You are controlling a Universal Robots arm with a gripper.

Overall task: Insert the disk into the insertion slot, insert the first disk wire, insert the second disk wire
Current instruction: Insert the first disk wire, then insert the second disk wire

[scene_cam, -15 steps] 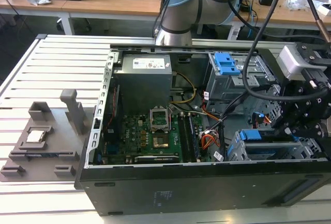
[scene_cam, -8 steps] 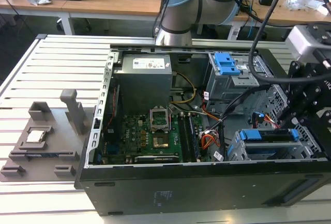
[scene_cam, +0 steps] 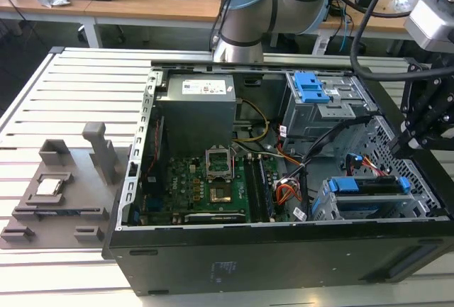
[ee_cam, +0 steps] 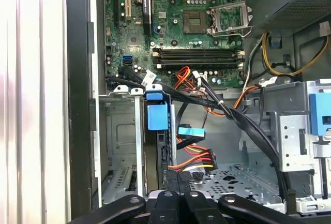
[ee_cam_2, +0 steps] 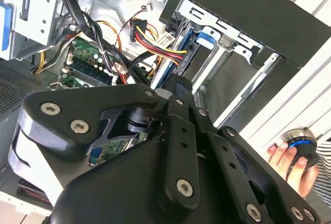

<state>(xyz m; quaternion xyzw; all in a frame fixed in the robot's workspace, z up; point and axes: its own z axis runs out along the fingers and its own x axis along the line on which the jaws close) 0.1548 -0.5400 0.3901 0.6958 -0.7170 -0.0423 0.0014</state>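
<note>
The disk [scene_cam: 369, 186], silver with a blue carrier, lies inside the insertion slot [scene_cam: 323, 209], the low grey cage at the exterior view's right. In the first wrist view the disk [ee_cam: 158, 116] stands edge-on in that cage [ee_cam: 121, 131]. The first disk wire's blue plug [scene_cam: 355, 162] [ee_cam: 191, 131] hangs loose beside the disk. The second disk wire [ee_cam: 196, 159] [ee_cam_2: 155, 40], a red, orange and yellow bundle, lies close below it. My gripper [scene_cam: 408, 140] [ee_cam: 180, 190] hovers over the disk's rear end, shut, with its fingertips [ee_cam_2: 178, 92] close to the coloured bundle.
The open case holds a green motherboard [scene_cam: 213, 186], a power supply [scene_cam: 195, 108] and a taller cage with a blue latch [scene_cam: 312, 87]. Black cables [ee_cam: 243, 125] cross the bay. A grey fixture [scene_cam: 57, 193] sits at the exterior view's left. A person's hand [ee_cam_2: 287, 157] rests outside the case.
</note>
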